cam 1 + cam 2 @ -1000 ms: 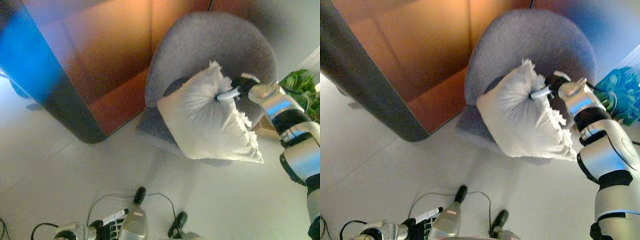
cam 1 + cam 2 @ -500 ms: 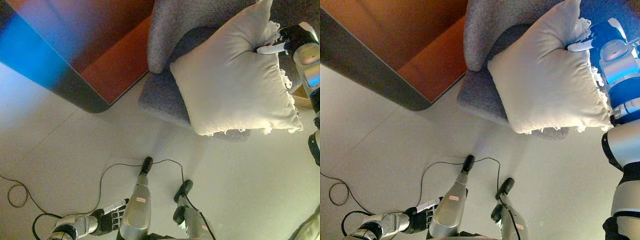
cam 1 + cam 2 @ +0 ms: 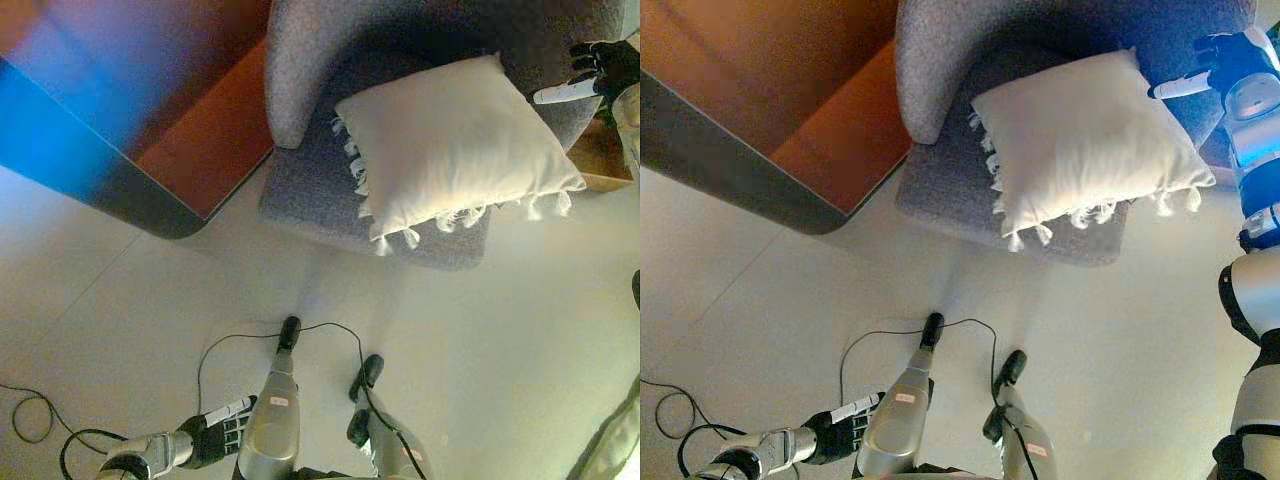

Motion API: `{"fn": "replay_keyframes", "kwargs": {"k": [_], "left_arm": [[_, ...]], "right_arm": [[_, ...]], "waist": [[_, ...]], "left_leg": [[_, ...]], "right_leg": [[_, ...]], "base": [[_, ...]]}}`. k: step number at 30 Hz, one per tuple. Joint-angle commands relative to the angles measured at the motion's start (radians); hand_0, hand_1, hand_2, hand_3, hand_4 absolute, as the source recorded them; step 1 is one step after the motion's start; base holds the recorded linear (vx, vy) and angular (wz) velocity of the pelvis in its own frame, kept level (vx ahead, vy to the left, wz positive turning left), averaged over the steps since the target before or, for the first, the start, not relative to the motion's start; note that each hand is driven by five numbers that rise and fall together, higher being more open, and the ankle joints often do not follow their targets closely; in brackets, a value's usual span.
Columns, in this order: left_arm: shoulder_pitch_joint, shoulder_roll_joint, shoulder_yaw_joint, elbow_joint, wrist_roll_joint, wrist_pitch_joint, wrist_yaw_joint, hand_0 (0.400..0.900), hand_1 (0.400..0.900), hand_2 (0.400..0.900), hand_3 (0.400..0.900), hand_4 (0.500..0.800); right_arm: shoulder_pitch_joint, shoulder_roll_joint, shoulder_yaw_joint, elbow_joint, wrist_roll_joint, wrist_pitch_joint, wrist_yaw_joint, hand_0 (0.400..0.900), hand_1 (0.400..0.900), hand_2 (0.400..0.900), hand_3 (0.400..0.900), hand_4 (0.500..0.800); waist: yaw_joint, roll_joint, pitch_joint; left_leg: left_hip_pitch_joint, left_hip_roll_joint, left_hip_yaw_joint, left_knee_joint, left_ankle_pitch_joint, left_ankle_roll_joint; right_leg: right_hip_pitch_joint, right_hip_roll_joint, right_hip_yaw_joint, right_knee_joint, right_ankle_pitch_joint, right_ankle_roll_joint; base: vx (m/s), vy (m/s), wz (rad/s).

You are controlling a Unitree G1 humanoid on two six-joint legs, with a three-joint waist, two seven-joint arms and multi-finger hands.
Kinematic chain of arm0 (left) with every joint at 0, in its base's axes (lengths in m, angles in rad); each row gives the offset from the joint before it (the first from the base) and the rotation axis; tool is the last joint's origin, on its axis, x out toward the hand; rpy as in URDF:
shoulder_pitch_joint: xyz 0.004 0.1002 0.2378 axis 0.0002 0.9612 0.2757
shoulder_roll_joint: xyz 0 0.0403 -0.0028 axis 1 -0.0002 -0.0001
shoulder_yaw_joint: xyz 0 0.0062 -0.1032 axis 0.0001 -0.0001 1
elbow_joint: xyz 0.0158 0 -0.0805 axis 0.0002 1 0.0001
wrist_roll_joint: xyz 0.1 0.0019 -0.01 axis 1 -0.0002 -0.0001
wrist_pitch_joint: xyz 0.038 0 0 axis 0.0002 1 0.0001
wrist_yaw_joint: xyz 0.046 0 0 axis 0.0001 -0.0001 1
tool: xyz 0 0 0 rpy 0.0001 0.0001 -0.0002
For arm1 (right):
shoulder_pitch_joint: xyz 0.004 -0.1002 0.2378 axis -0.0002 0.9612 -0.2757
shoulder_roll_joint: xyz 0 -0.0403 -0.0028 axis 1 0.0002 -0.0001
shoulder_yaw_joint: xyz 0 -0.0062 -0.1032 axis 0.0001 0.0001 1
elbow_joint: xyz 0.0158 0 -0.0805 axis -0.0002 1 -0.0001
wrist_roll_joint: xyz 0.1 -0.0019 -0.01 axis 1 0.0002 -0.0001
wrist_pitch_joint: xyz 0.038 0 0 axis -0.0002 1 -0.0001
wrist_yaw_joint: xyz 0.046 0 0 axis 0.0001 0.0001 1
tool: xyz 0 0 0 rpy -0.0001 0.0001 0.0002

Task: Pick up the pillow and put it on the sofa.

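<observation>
Now the floor (image 3: 120,300), pale and smooth, fills most of the scene, with a dark-edged, reddish-brown cabinet (image 3: 170,110) standing at the upper left. Next to it sits the sofa (image 3: 310,190), a grey rounded seat with a curved back. On its cushion lies the pillow (image 3: 450,140), white with tassels along its edges, its lower corner hanging over the seat's front. The right hand (image 3: 595,75) hovers just beside the pillow's upper right corner, apart from it, fingers spread and relaxed, holding nothing. The left hand (image 3: 215,435) hangs low near the floor, well apart from the pillow, its fingers loosely extended and empty.
</observation>
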Motion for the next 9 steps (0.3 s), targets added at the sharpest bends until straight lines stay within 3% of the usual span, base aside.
{"fn": "replay_keyframes", "kwargs": {"k": [1,5,9], "left_arm": [[0.071,-0.005,-0.068,0.029,0.010,0.000,-0.060,0.900,0.900,0.900,0.900,0.800],[0.071,-0.022,-0.073,0.037,0.008,-0.020,-0.070,0.900,0.900,0.900,0.900,0.800],[0.073,-0.037,-0.064,0.041,0.002,-0.046,-0.082,0.900,0.900,0.900,0.900,0.800]], "right_arm": [[-0.140,-0.109,0.012,-0.024,-0.011,-0.098,-0.047,0.900,0.900,0.900,0.900,0.800],[-0.094,-0.115,-0.033,-0.042,0.030,-0.137,-0.034,0.900,0.900,0.900,0.900,0.800],[0.042,-0.125,-0.146,-0.088,0.086,-0.180,0.030,0.900,0.900,0.900,0.900,0.800]], "waist": [[-0.022,0.009,-0.043],[-0.039,0.019,-0.062],[-0.062,0.025,-0.088]], "left_leg": [[0.034,-0.036,0.026,-0.004,-0.120,0.020],[0.045,-0.039,0.036,-0.008,-0.122,0.018],[0.067,-0.040,0.048,-0.013,-0.128,0.017]], "right_leg": [[0.020,-0.026,-0.045,0.062,-0.085,0.061],[0.022,-0.030,-0.038,0.059,-0.085,0.061],[0.034,-0.034,-0.028,0.056,-0.086,0.062]], "base": [[-0.06,0.038,-0.08],[-0.05,0.042,-0.07],[-0.02,0.022,-0.04]]}}
